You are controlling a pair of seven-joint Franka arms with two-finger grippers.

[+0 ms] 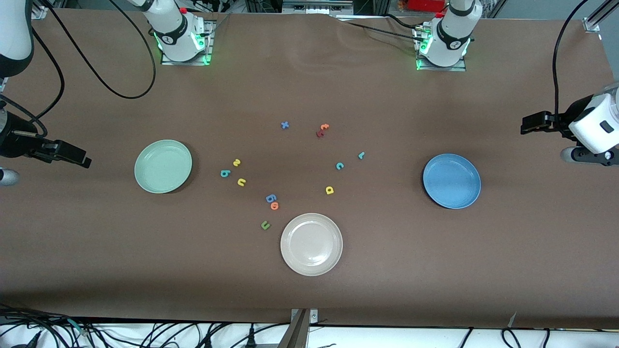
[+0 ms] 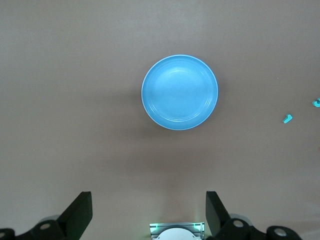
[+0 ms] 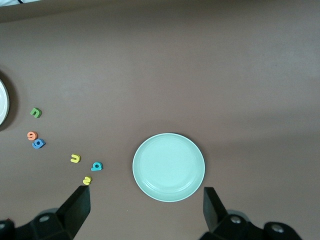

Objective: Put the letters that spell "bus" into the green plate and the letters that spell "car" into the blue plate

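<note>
Your left gripper (image 2: 149, 215) hangs with jaws wide near the blue plate (image 1: 451, 181); your right gripper (image 3: 145, 212), jaws wide too, waits by the green plate (image 1: 163, 166). Both plates hold nothing. Teal "b" (image 1: 225, 173), yellow "u" (image 1: 241, 181), yellow "s" (image 1: 236, 163), teal "c" (image 1: 339, 166), yellow "a" (image 1: 329, 190) and teal "r" (image 1: 361, 155) lie on the counter (image 1: 96, 251) between the plates.

Brown table (image 1: 435, 270) with green plate (image 1: 163, 166), blue plate (image 1: 451, 181), cream plate (image 1: 311, 244), scattered foam letters (image 1: 242, 181).

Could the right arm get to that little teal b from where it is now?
Probably yes. The right hand is open and holds nothing, and between it and the teal b stands only the low green plate, easily passed over.
</note>
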